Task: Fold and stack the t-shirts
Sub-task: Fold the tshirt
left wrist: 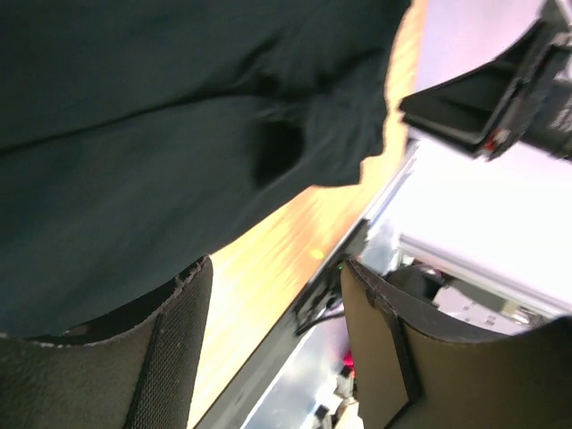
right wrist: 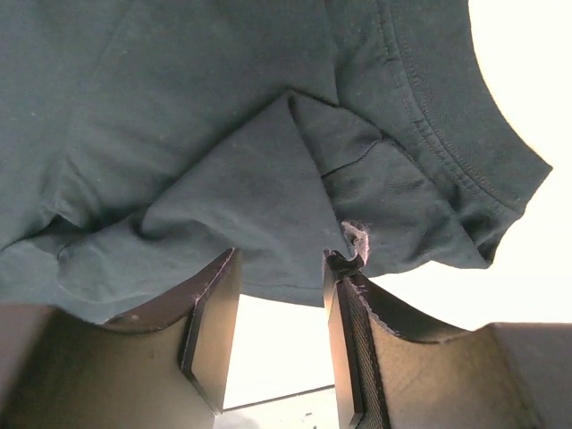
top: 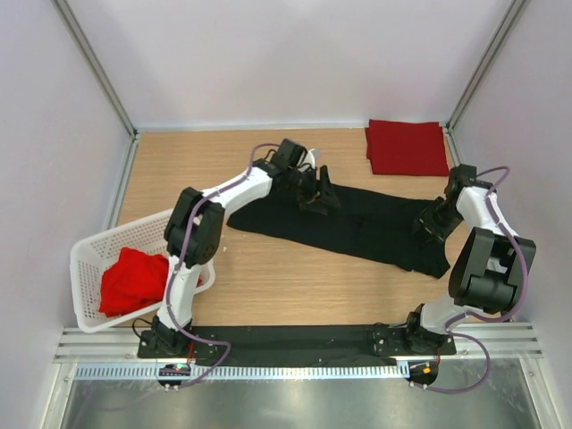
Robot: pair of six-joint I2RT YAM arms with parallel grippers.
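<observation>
The black shirt (top: 366, 228) lay spread flat across the middle of the table (top: 268, 277), a long band running from about 10 o'clock down to 4 o'clock. And there was the left gripper (top: 320, 195), raised well over the shirt's upper edge near 12 o'clock. Its jaws stood wide apart with nothing between them, and from its wrist the dark cloth showed just past the fingertips (left wrist: 192, 277). The right gripper (top: 427, 225) sat at the shirt's 3 o'clock end. Its jaws were parted too, with bare gap between the pads and the hem just beyond them, not pinched. Out at 1 o'clock a folded red shirt (top: 407, 147) rested in the far corner. At 8 o'clock a crumpled red shirt (top: 132, 279) filled the white basket (top: 89, 259).
</observation>
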